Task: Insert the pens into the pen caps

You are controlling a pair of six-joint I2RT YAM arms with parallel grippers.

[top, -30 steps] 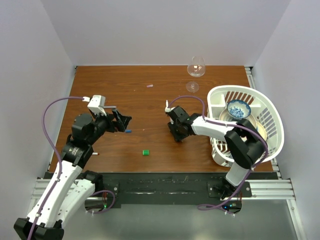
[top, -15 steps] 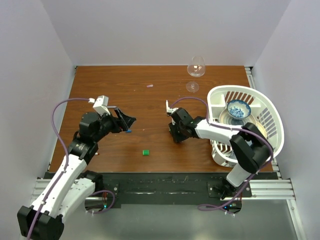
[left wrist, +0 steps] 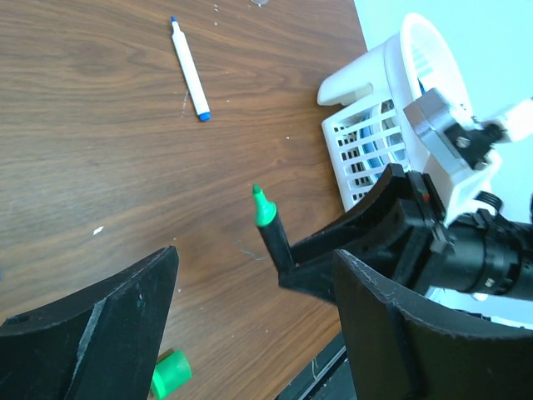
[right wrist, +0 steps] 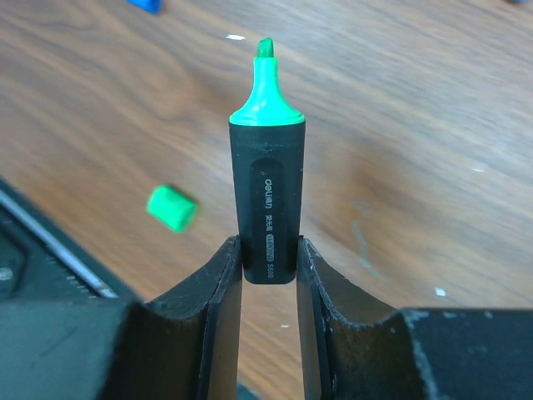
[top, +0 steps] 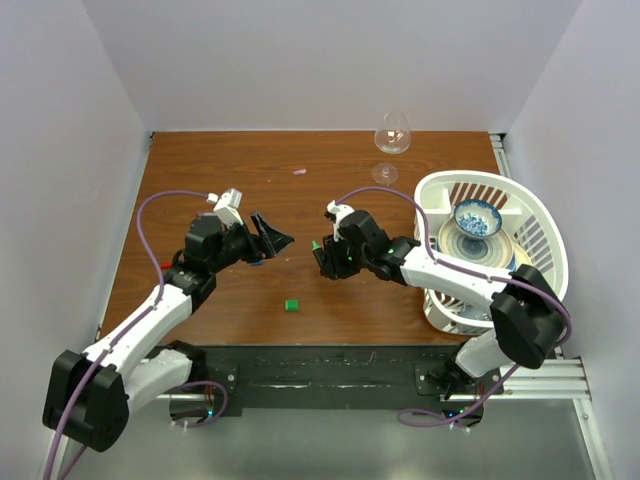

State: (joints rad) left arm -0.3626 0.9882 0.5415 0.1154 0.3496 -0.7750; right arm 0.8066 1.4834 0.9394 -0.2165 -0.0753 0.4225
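Note:
My right gripper (right wrist: 268, 250) is shut on the black marker (right wrist: 266, 208), holding it by its rear end above the table with the bare green tip pointing toward the left arm. In the top view the right gripper (top: 327, 260) sits at table centre. My left gripper (top: 275, 238) is open and empty, facing the marker tip (left wrist: 263, 207) with a gap between them. The green cap (top: 291, 304) lies on the table nearer the front; it also shows in the right wrist view (right wrist: 171, 207) and the left wrist view (left wrist: 171, 375). A white pen (left wrist: 189, 69) with a blue tip lies farther back. A blue cap (right wrist: 146, 4) shows at the frame edge. A pale pink cap (top: 299, 171) lies at the back.
A white basket (top: 535, 215) holding a blue patterned bowl (top: 477, 217) stands at the right edge. A wine glass (top: 391, 135) stands at the back, right of centre. Walls close in the table on the left, back and right.
My left gripper has moved right toward the centre and stays open. My right gripper has moved left with the marker and turned its tip toward the left gripper.

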